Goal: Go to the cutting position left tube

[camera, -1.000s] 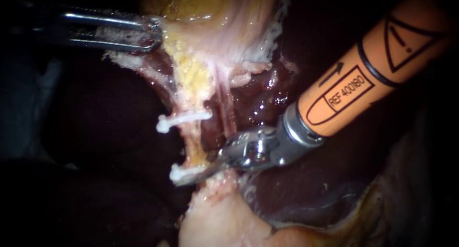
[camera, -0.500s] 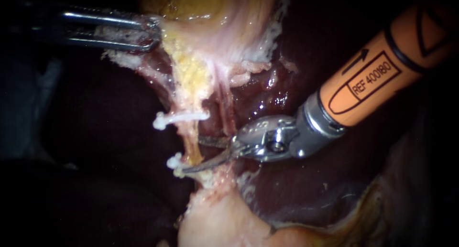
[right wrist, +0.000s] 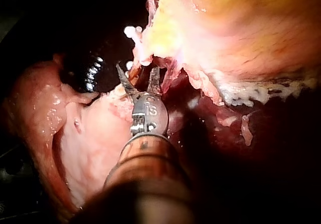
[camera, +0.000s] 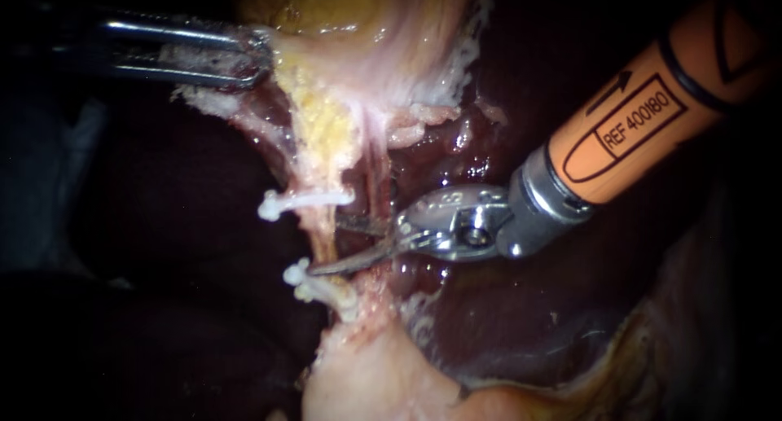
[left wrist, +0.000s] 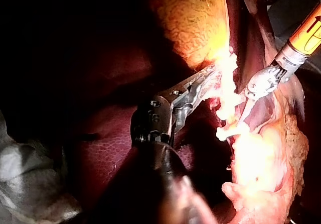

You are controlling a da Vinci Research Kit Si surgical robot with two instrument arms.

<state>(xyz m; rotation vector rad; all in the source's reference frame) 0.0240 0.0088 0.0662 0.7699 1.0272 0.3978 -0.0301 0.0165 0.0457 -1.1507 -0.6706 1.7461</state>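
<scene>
1. The slender grey metal left instrument (camera: 257, 59) comes in from the upper left. Its jaws are clamped on the pale, frayed edge of the yellow-pink gallbladder (camera: 366, 30)
2. The thin pale left tube (camera: 323, 235) runs down from that tissue, carrying an upper white plastic clip (camera: 305, 199) and a lower white plastic clip (camera: 322, 289)
3. The orange-sleeved right instrument (camera: 326, 246) lies over the dark red liver (camera: 489, 323). Its curved blade jaws stand apart with a gap, straddling the tube between the two clips
</scene>
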